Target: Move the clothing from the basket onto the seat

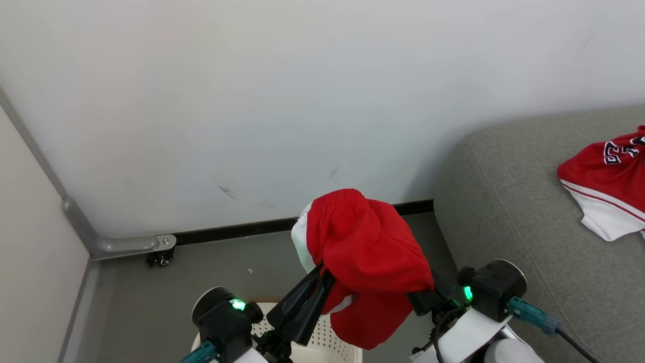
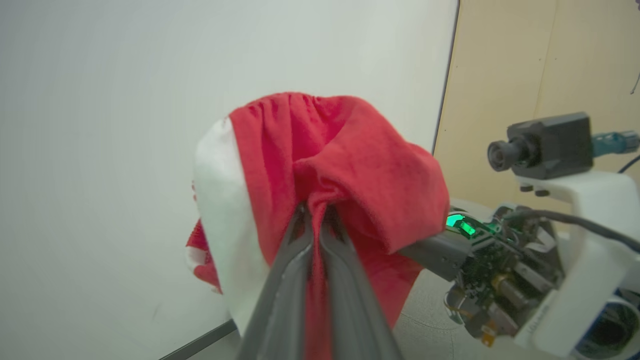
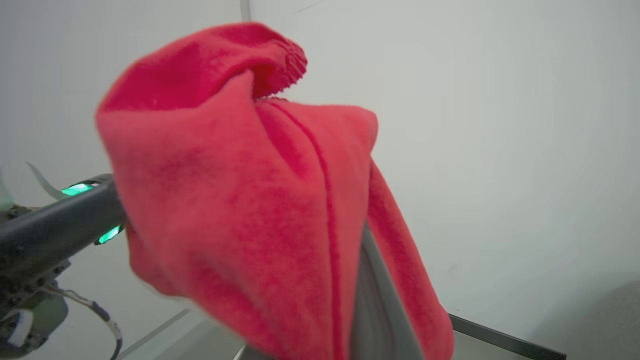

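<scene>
Low on the left of the head view, the left arm is reaching up and inward. Its left gripper point(image 1: 324, 275) is pointing diagonally toward the middle, and a green light is glowing on the wrist. In the left wrist view the two long dark fingers point(image 2: 295, 250) are lying pressed together, pinching a fold of the shorts point(image 2: 345, 170) between their tips.

The basket point(image 1: 330, 344) is sitting directly beneath this arm. Its cream plastic wall is showing rows of small holes. The shorts point(image 1: 368, 247) are hanging in the air above it, draped in a soft fleecy mound over both grippers. A gathered elastic waistband is sitting at the top and a white side panel is running down the left edge.

The right wrist view is showing the nap of the cloth and a stitched seam running down it point(image 3: 280, 210). One grey finger point(image 3: 372, 295) is showing under the fabric.

The right gripper point(image 1: 423, 301) is coming in from the lower right, with its tips buried in the cloth, so I cannot tell whether they are apart or together.

Further right, the seat point(image 1: 504, 201) is showing grey woven upholstery with a rounded corner. The jersey point(image 1: 604, 181) is lying crumpled on it at the frame edge, well apart from the shorts.
</scene>
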